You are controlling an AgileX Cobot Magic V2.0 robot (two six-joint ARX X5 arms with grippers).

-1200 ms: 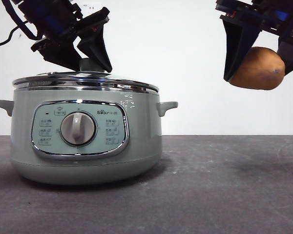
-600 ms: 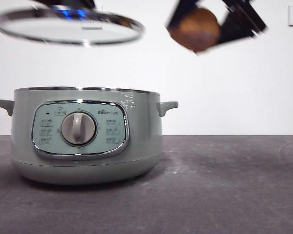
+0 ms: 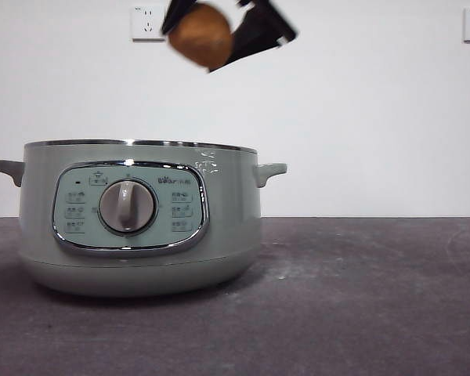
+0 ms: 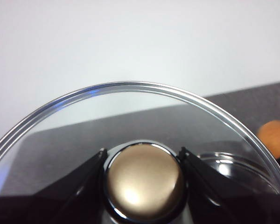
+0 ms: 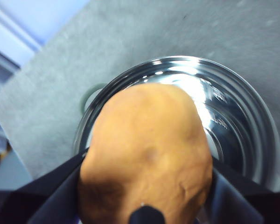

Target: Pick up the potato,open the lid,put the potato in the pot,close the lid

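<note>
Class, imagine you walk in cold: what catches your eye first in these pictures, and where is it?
The orange-brown potato, clamped in the right gripper, hangs high above the open pot, whose shiny bowl shows beneath it in the right wrist view. The left gripper grips the glass lid by its knob, held out of the front view.

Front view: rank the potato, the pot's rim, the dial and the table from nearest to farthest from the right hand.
1. Potato: held in the right hand, at the top of the view.
2. Pot's rim: below the hand.
3. Dial: lower, on the pot's front panel.
4. Table: lowest, under the pot.
</note>
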